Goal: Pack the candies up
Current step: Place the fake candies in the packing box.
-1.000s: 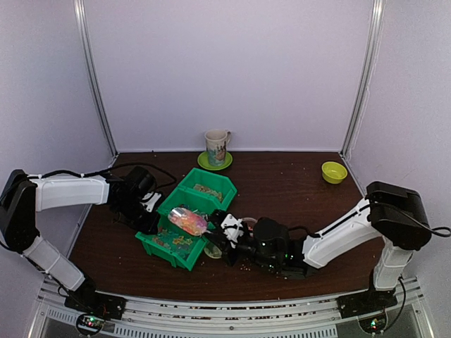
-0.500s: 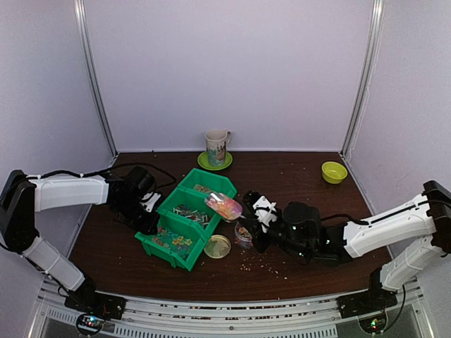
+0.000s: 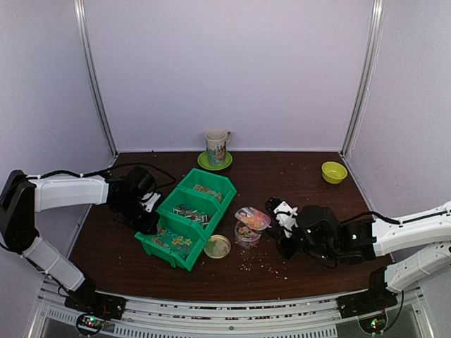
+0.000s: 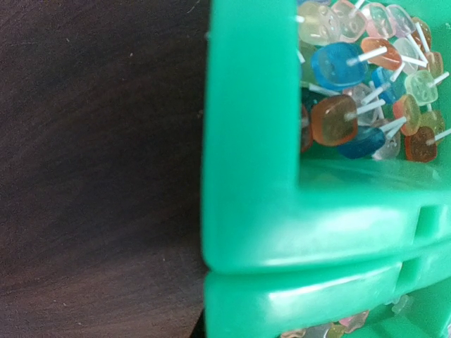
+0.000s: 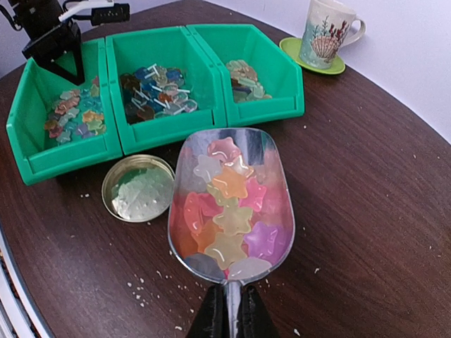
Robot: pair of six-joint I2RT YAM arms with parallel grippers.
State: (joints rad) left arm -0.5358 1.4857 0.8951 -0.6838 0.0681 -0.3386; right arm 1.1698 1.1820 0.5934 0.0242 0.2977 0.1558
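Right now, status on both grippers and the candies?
Right gripper shut on scoop, loaded with star candies. Left gripper shut at green bin corner. Scoop above open jar; lid off beside it, nothing blocking.

Soft even light, faint shadows; left wrist view blurred, sheen on green bin (image 4: 246, 176).

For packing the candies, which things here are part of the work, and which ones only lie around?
Belong to the job: candies in the scoop and green bins; small jar; round tan lid.
Only lying about: mug on its green saucer; yellow-green bowl; loose crumbs.
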